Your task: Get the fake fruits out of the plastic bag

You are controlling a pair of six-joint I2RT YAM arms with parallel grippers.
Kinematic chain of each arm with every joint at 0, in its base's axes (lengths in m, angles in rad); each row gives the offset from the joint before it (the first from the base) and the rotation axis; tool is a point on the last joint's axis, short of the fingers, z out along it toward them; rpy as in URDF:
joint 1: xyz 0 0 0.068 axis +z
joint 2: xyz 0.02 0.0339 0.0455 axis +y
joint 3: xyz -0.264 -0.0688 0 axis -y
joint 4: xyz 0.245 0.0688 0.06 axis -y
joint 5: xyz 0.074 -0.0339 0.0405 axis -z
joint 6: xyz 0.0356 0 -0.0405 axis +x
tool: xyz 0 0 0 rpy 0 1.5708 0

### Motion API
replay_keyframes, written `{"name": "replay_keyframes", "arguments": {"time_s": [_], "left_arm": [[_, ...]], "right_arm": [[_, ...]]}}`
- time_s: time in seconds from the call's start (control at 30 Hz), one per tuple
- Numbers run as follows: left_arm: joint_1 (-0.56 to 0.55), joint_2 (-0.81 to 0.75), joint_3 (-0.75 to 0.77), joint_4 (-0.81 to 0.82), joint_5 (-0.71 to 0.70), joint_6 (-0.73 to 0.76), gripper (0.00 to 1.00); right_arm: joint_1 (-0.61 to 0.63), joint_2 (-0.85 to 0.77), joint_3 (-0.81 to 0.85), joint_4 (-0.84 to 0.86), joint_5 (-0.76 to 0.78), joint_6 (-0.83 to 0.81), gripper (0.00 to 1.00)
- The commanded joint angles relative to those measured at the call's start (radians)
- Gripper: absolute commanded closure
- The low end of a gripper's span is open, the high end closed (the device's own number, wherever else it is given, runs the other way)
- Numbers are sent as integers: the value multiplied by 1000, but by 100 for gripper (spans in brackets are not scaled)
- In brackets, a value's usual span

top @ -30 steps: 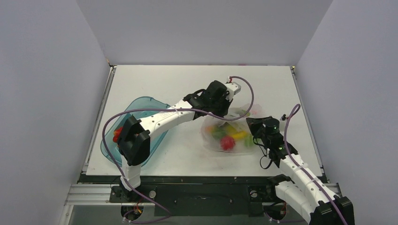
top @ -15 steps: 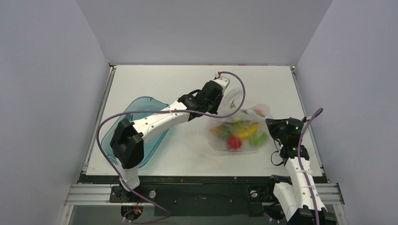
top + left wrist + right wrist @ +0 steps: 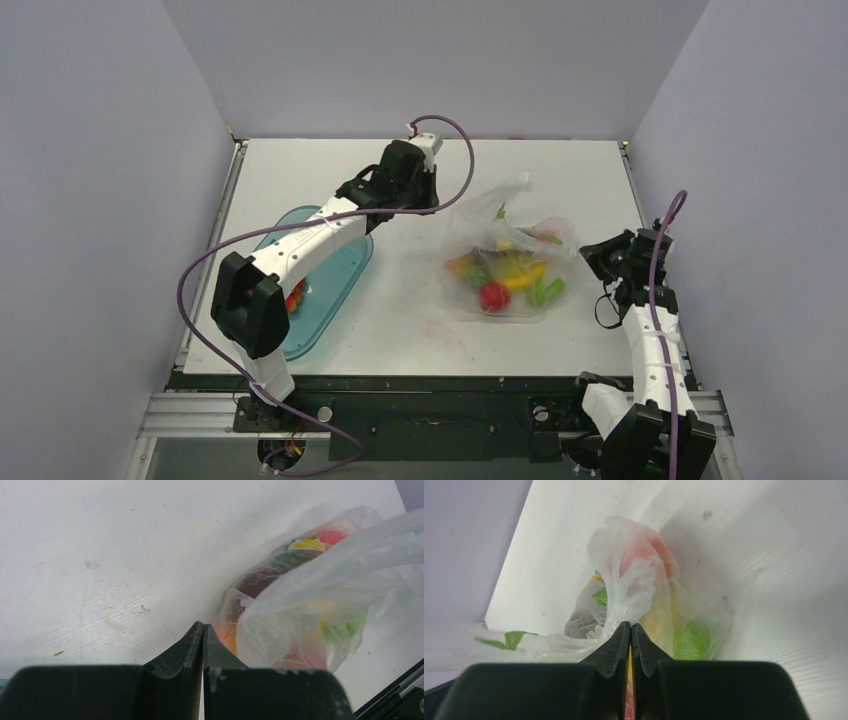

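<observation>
The plastic bag (image 3: 505, 235) lies right of centre, between both grippers, its mouth pulled up. The fake fruits show through it: a red apple (image 3: 491, 296), a yellow banana (image 3: 522, 270), green pieces (image 3: 546, 292), an orange piece (image 3: 458, 266). My left gripper (image 3: 432, 205) is shut, clear of the bag's left edge; in the left wrist view the film (image 3: 300, 580) shows beside its closed tips (image 3: 203, 625). My right gripper (image 3: 587, 253) is shut on a twisted bag handle (image 3: 624, 595), which enters its tips (image 3: 630, 624).
A translucent teal-blue oval tray (image 3: 340, 285) lies left of the bag under the left arm, with a cluster of red berries (image 3: 294, 296) in it. Grey walls enclose the table on three sides. The right arm stands by the table's right edge.
My left gripper has moved left and toward the back; my right gripper has moved right. The bag's mouth has risen.
</observation>
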Motion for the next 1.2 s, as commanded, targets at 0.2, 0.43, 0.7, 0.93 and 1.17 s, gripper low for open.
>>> {"name": "replay_keyframes", "arguments": {"time_s": [0.2, 0.43, 0.7, 0.93, 1.17], "left_arm": [[94, -76, -8, 112, 290, -62, 100], [99, -89, -18, 148, 357, -65, 100], [101, -93, -17, 128, 335, -43, 90], [98, -81, -11, 111, 324, -26, 85], [96, -90, -10, 102, 318, 15, 79]], "right_arm": [[207, -27, 293, -226, 313, -372, 89], [454, -82, 427, -353, 620, -497, 51], [710, -94, 422, -373, 763, -579, 39], [894, 25, 457, -471, 999, -598, 35], [928, 91, 434, -449, 1131, -559, 51]]}}
